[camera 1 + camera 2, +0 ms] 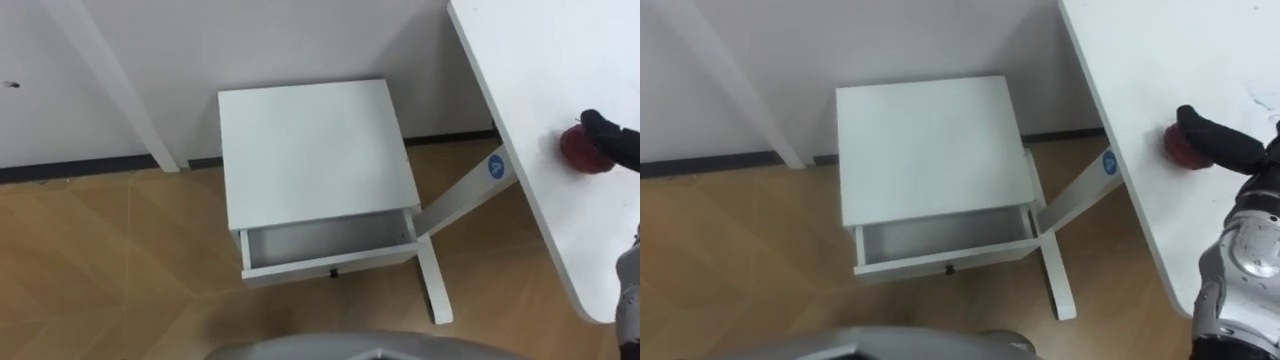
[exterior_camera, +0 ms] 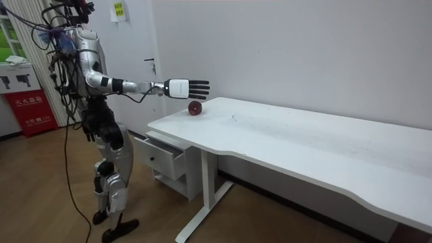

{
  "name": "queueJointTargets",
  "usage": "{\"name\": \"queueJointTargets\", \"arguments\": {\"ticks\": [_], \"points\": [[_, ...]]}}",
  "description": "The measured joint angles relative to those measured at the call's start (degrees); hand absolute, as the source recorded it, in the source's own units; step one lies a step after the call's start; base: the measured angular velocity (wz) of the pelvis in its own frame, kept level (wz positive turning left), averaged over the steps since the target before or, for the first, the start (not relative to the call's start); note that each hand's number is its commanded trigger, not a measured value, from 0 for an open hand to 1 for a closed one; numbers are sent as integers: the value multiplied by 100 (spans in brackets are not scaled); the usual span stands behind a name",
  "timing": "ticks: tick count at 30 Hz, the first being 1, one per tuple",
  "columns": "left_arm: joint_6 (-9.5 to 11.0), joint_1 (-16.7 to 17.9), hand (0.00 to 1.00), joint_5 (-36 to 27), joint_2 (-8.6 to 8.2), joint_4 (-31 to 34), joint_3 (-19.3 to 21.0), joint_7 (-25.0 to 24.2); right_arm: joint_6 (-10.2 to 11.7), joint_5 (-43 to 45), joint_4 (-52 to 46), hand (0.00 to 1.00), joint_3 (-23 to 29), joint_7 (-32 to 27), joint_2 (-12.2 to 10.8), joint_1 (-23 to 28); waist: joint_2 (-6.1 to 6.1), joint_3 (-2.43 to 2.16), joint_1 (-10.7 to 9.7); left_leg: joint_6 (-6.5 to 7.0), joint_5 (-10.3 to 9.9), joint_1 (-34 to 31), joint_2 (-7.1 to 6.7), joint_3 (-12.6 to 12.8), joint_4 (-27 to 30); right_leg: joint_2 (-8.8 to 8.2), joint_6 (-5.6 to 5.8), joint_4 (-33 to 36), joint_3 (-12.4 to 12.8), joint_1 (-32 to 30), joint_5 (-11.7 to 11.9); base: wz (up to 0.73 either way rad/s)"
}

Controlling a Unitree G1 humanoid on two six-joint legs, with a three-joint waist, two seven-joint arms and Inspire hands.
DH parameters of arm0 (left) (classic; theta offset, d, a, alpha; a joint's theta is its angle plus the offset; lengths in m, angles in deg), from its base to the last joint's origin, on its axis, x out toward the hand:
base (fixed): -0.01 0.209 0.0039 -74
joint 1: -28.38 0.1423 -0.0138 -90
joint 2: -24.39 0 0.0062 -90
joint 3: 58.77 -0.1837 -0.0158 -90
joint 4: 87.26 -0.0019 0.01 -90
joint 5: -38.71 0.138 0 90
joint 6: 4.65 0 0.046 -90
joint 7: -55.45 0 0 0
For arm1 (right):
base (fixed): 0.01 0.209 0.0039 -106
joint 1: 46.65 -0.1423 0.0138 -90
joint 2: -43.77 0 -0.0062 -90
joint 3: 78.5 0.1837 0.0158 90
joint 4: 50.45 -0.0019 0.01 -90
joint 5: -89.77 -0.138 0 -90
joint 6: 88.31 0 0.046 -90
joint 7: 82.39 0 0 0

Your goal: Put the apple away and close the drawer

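Over on the robot's right, the one white tabletop (image 1: 560, 80) takes up the biggest share of the scene, running along a plain white wall (image 2: 304, 47) above a wooden floor (image 1: 110, 260). The robot stands at its end, facing one small white cabinet (image 1: 315, 150) set against the wall. One drawer (image 1: 330, 245) is on show, pulled out toward the robot with its pale inside open to view, and there's a small dark knob (image 1: 333, 273) on its front. A white table leg (image 1: 460, 200) slants down just beside the cabinet.

Now the right hand (image 2: 183, 87): the arm is stretched out level over the tabletop, with the fingers straight and slightly fanned, not curled round anything. From the head camera the dark fingers (image 1: 1220, 140) lie across the apple's right side, though I can't tell if they actually touch it.

And the apple (image 1: 578, 150), just the one, dark red, sits on the tabletop close to the edge on the cabinet's side, well apart from the drawer. It's round, so there's no long axis to call, and which way its stem points is too small to tell.
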Motion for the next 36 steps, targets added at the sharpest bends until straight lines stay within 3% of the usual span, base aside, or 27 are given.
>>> {"name": "queueJointTargets", "arguments": {"ticks": [4,10,11,13,14,15,16,18,20,21,23,26,31,36], "points": [[-1,-23,0,24,1,1,7,-1,0,57,49,0,0,104,31,-131,38,11,5,0,0,-5,2,-2,0,0,0,1,-14,6,0,4],[-2,-38,0,212,4,5,7,0,-3,275,223,0,-227,239,127,-196,79,-13,13,0,1,5,3,-128,-2,0,0,67,-120,-3,0,2],[-3,-53,0,243,4,2,1,0,-3,275,251,0,-226,238,147,-196,112,-27,13,-2,4,28,20,-267,-8,7,0,223,-178,-70,0,-9],[1,-67,0,344,15,-3,28,7,-11,343,307,0,-229,254,172,-206,196,-1,138,-2,25,146,129,-868,-79,110,-50,580,-164,-382,-86,-42],[9,-77,0,393,52,-1,216,12,-62,486,306,0,-284,331,169,-316,177,-8,219,-11,20,110,172,-1123,-66,219,-219,37,-27,-685,166,-39],[-19,-56,0,470,66,-117,354,12,-75,590,315,0,-299,346,184,-325,146,-65,86,-170,61,15,268,-1096,-29,271,-312,-32,-216,-623,595,-20],[-24,-55,0,487,89,-131,356,2,-89,596,318,0,-306,334,201,-325,109,-61,18,-261,104,5,276,-955,-42,252,-333,-46,-320,-584,617,26],[-48,-109,0,495,84,-144,319,-70,-100,597,414,0,-322,263,357,-390,9,-22,-39,-289,112,-6,336,-193,-87,245,-335,-118,-231,-467,619,23],[-45,-180,0,491,107,-106,318,-131,-101,570,593,0,-317,247,420,-467,39,-30,-91,-255,149,-27,358,52,-125,244,-327,-104,-111,-462,615,46],[-54,-193,0,494,159,-105,320,-126,-102,463,763,0,-314,312,424,-543,-42,-20,-99,-214,177,10,333,59,-132,228,-311,-95,-140,-456,605,34],[-113,-157,0,495,214,-119,324,-122,-106,347,894,0,-314,417,428,-627,-91,-36,40,-209,179,4,309,48,-106,218,-303,-109,-189,-454,605,-2],[-143,-60,0,497,218,-119,322,-141,-106,311,900,0,-314,488,495,-683,-92,-42,32,-202,180,-31,287,32,-79,167,-291,-91,-364,-432,606,13],[-142,5,0,495,233,-127,315,-216,-117,257,1135,0,-314,646,543,-802,2,-27,8,-155,182,-113,298,-4,-28,159,-284,-85,-452,-427,594,3],[-143,58,0,496,202,-126,308,-380,-132,255,1164,0,-314,687,669,-793,131,-68,-23,-169,202,-108,297,2,15,150,-312,-22,-462,-435,537,0]]}}
